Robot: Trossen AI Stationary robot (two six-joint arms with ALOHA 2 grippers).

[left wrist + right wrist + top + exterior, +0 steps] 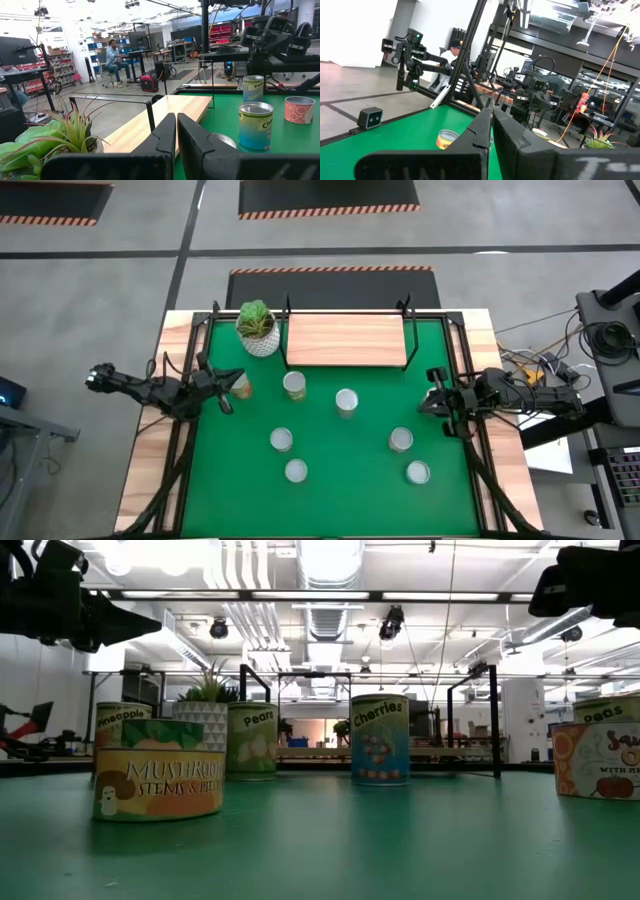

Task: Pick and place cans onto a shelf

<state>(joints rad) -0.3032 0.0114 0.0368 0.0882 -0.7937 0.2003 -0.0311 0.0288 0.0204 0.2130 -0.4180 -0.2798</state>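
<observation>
mushroom can (158, 783) sits closest to the low camera, on the green mat (340, 480). eight cans are on the mat, all short of the shelf (346, 340); two of them, (294, 385) and (346, 401), are nearest its front edge. potted plant (257, 327) is just off the shelf's left end. left gripper (222, 385) and right gripper (437, 395) flank the shelf, fingers pressed together, holding nothing.

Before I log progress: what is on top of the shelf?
The shelf shows only bare wood from above; no cans on it. Its underside is hidden.
</observation>
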